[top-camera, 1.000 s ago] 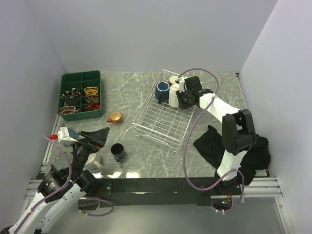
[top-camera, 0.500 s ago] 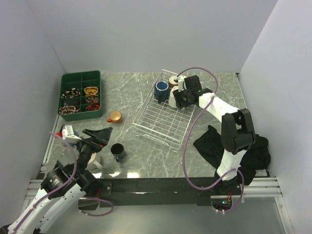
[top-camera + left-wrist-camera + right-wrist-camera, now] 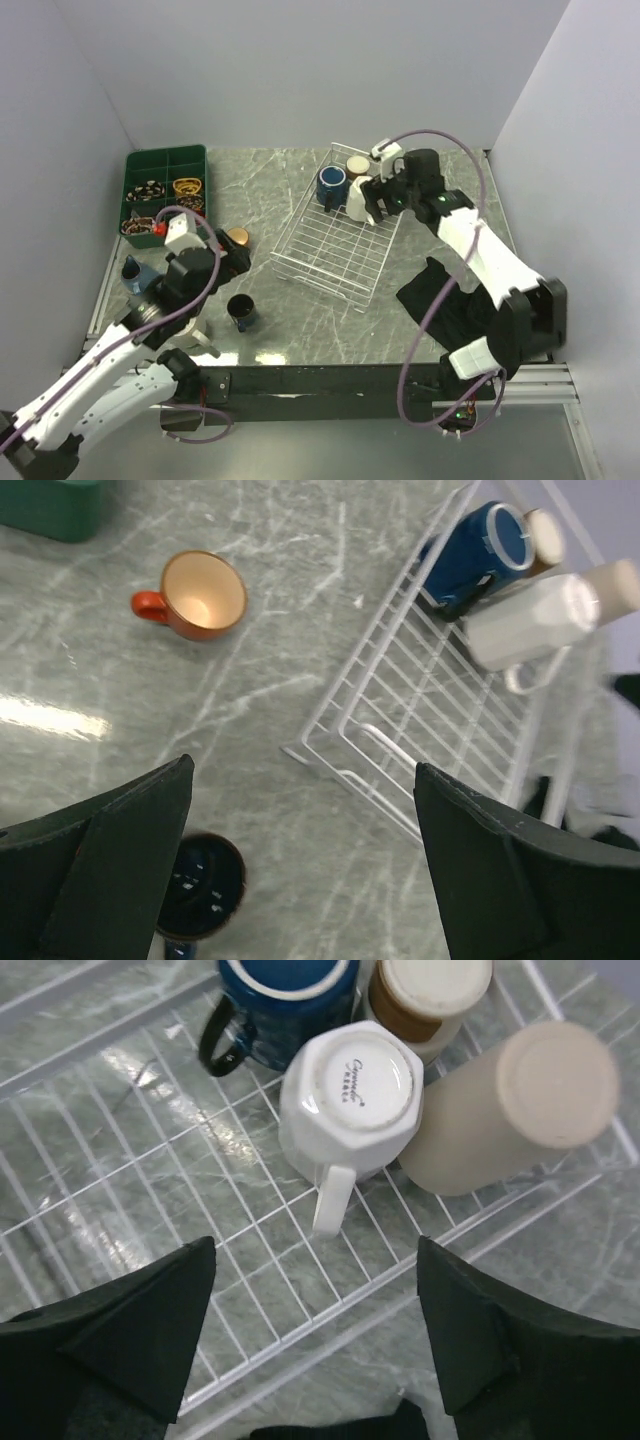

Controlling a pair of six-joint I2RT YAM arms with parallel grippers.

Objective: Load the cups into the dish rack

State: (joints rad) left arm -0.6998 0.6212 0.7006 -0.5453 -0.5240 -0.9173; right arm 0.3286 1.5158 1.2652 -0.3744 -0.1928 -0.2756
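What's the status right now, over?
Left claw and right claw open, empty. Four cups in dish rack. Orange cup, navy cup on table. No obstruction seen.

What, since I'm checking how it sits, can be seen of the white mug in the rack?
The white mug looks glazed ceramic, faceted, with an eight-sided foot bearing a small printed mark. Its base faces the right wrist camera, mouth hidden: inverted or tipped. The handle points away from the other cups. It rests on the wires of the dish rack, packed close beside the blue mug, brown-cream cup and beige tumbler. Nothing grips it.
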